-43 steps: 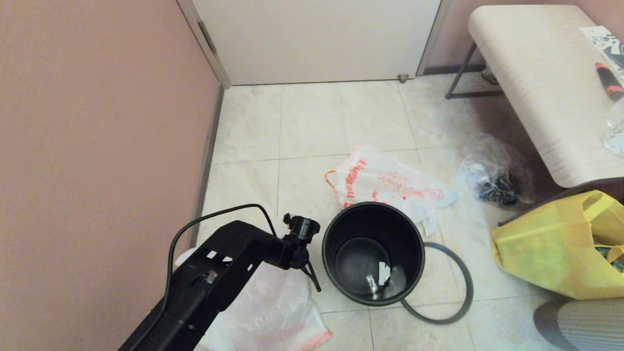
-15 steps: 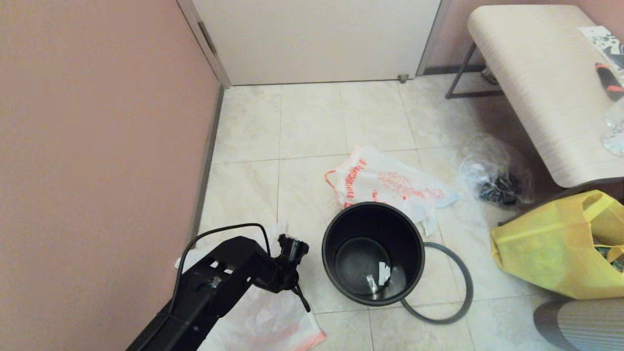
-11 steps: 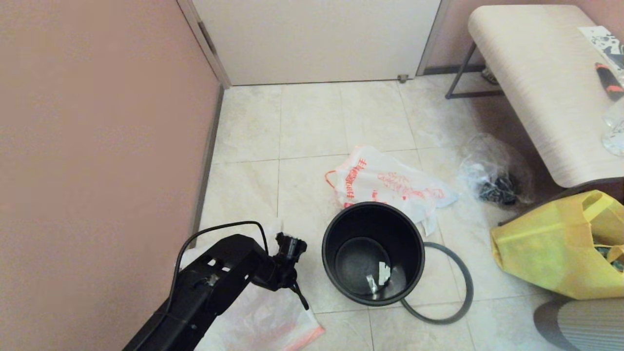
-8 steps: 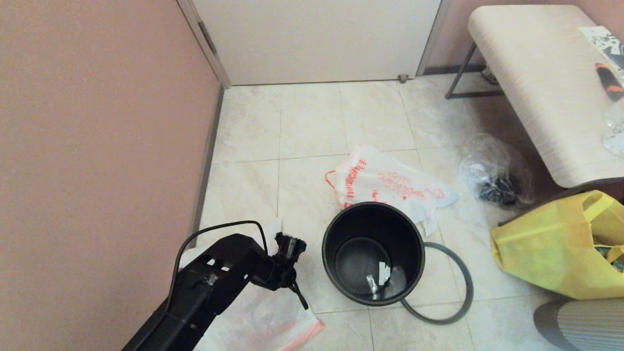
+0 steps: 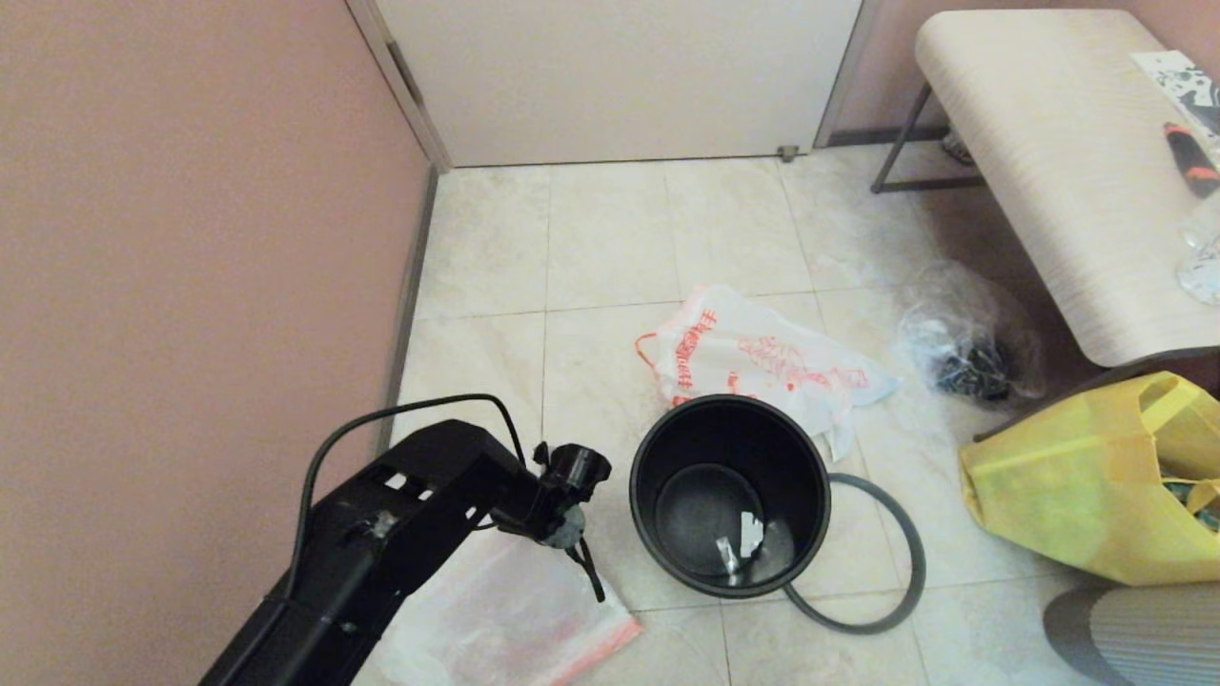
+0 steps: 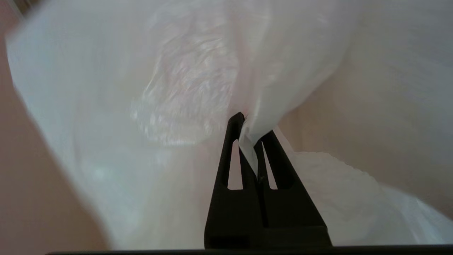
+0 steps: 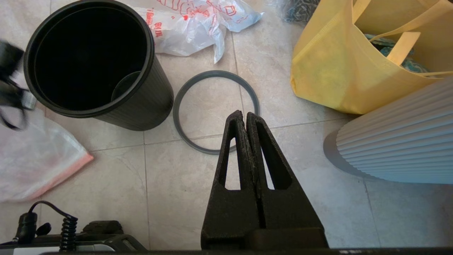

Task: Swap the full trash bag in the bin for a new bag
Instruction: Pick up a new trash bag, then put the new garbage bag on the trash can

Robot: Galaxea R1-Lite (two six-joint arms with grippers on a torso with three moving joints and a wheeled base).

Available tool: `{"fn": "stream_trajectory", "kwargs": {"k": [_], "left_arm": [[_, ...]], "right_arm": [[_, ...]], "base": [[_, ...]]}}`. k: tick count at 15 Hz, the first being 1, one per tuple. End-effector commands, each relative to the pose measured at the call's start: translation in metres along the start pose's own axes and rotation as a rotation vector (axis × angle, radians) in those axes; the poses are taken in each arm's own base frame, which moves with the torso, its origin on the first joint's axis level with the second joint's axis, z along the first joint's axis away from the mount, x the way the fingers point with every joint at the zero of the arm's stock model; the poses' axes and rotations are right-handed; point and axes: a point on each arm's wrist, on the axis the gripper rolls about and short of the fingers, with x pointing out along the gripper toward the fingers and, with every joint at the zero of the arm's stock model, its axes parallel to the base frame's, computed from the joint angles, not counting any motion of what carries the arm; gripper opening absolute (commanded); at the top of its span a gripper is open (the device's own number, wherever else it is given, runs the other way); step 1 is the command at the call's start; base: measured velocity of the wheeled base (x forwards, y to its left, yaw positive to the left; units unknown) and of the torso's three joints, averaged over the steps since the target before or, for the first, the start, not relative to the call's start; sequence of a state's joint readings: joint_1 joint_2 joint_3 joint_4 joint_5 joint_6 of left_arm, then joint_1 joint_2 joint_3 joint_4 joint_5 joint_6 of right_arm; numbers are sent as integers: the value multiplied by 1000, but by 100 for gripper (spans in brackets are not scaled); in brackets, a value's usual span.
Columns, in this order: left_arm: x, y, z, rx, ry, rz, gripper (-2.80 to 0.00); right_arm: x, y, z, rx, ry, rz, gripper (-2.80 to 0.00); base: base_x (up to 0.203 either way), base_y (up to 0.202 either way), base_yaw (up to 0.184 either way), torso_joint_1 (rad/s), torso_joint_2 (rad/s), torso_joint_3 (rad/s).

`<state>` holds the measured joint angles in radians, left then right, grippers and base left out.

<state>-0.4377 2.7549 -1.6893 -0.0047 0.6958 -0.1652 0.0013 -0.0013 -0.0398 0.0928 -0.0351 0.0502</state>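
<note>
The bin (image 5: 762,433) stands upright on the tiles with a few scraps on its bottom; its grey hoop (image 5: 915,562) lies on the floor against its right side. Behind the bin lies the full trash bag (image 5: 762,357), slack on the floor. Left of the bin, my left gripper (image 5: 595,589) points down and is shut on a fold of the new bag (image 5: 505,619). The left wrist view shows the milky film (image 6: 177,88) pinched at the left gripper (image 6: 249,128). My right gripper (image 7: 245,115) is shut and empty high up, well back from the hoop (image 7: 177,113) and the bin (image 7: 148,106).
A yellow tote (image 5: 1077,486) and a ribbed white object (image 5: 1134,634) sit to the right. A clear bag with dark contents (image 5: 967,343) lies under the bench (image 5: 1067,171). The pink wall (image 5: 191,286) runs close along the left.
My left gripper came down onto the new bag beside the bin. It has since risen a little with the film pinched, and the bag has shifted under it. The bin and hoop are unmoved.
</note>
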Motion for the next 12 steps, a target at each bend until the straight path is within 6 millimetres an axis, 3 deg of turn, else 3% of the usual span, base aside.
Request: {"fn": "stream_trajectory", "kwargs": {"k": [1, 4, 10, 12], "left_arm": [[-59, 28, 25, -74, 65, -59, -280], [-144, 58, 29, -167, 209, -237, -280], [-268, 121, -14, -159, 188, -407, -280], [-307, 126, -34, -96, 137, -486, -280]], "right_arm": [[0, 0, 0, 0, 2, -2, -280], [0, 0, 0, 0, 2, 0, -280], [0, 0, 0, 0, 2, 0, -280], [0, 0, 0, 0, 2, 0, -280]], "base": [[0, 0, 0, 0, 0, 0], [0, 0, 0, 0, 0, 0], [0, 0, 0, 0, 0, 0], [0, 0, 0, 0, 0, 0]]}}
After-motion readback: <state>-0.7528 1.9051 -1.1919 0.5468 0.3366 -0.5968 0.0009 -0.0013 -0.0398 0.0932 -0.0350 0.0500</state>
